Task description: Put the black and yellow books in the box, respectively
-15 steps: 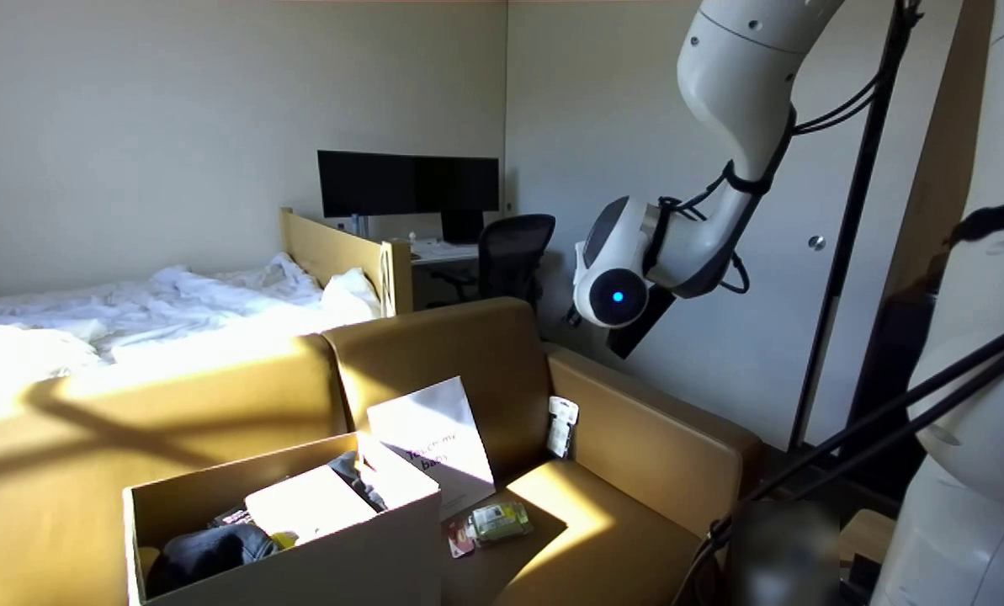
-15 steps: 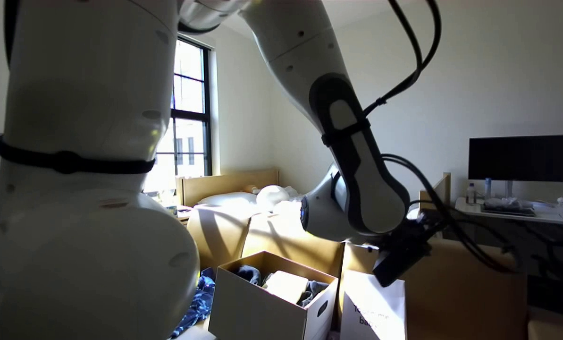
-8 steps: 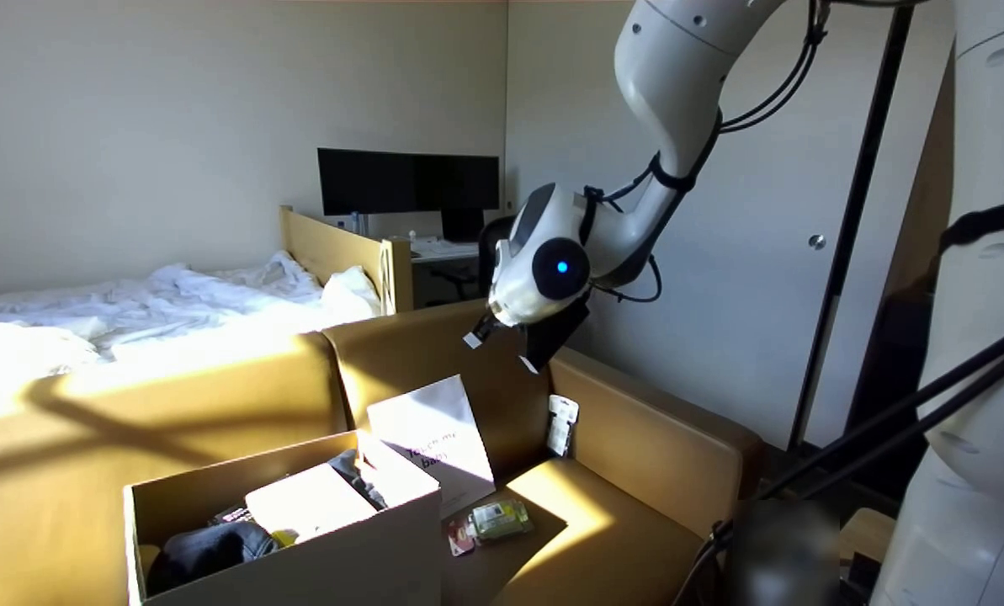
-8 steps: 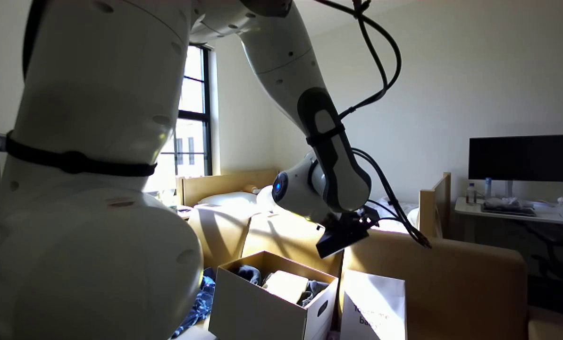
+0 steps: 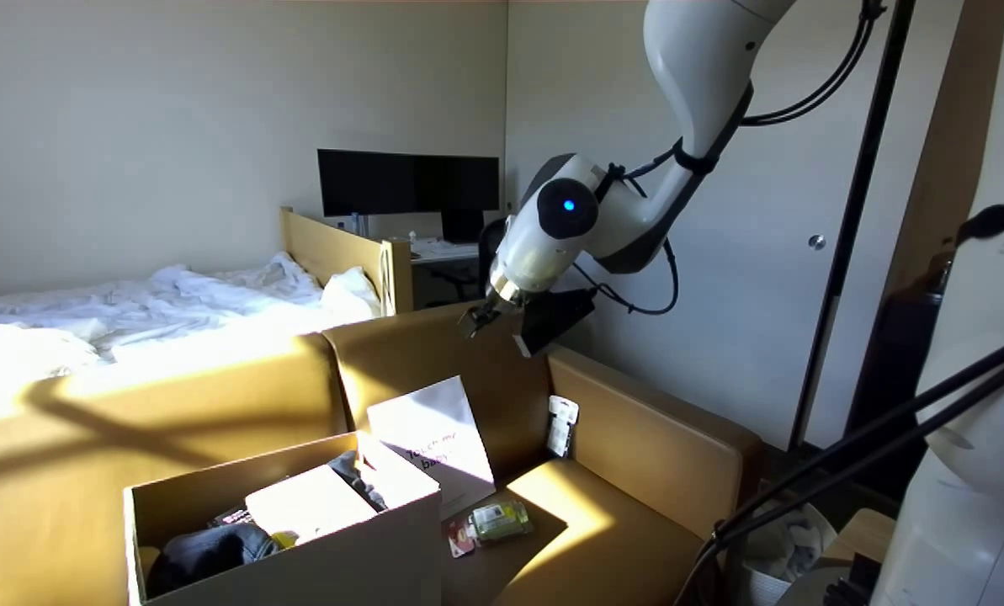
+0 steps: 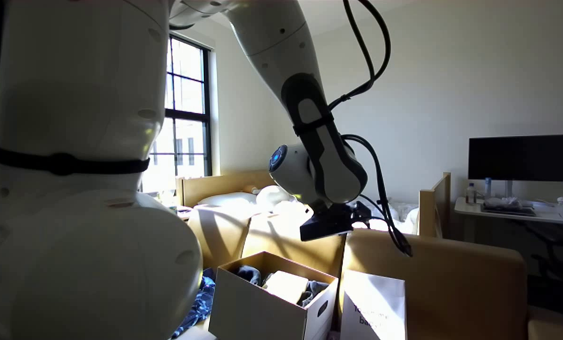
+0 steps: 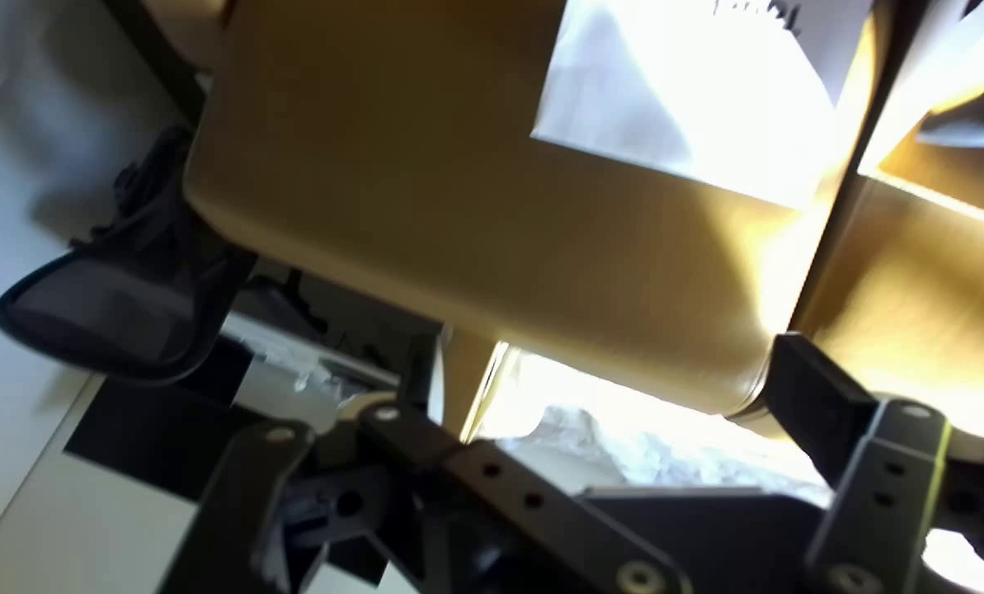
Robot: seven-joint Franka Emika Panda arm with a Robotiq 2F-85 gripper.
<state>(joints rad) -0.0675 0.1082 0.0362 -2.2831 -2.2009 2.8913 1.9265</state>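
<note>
The claw (image 7: pixel 603 371) hangs spread wide over the sofa (image 5: pixel 510 379), and the box (image 5: pixel 375 560) stands well apart from it, lower and to the left in both exterior views, holding dark cloth (image 5: pixel 215 554), a pale flat piece (image 5: pixel 312 503) and something yellow (image 5: pixel 284 539), mostly hidden, that I cannot make out.

Free air above box (image 5: pixel 367 551), white panel (image 5: pixel 438 438) just beside, sofa back (image 5: pixel 434 362) behind

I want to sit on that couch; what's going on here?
A robot arm, tasked with boxing black and yellow books, holds its open, empty gripper above the sofa. Near the backrest, the box contains dark cloth and a pale, sunlit flat thing. I can't pick out either book for certain.
</note>
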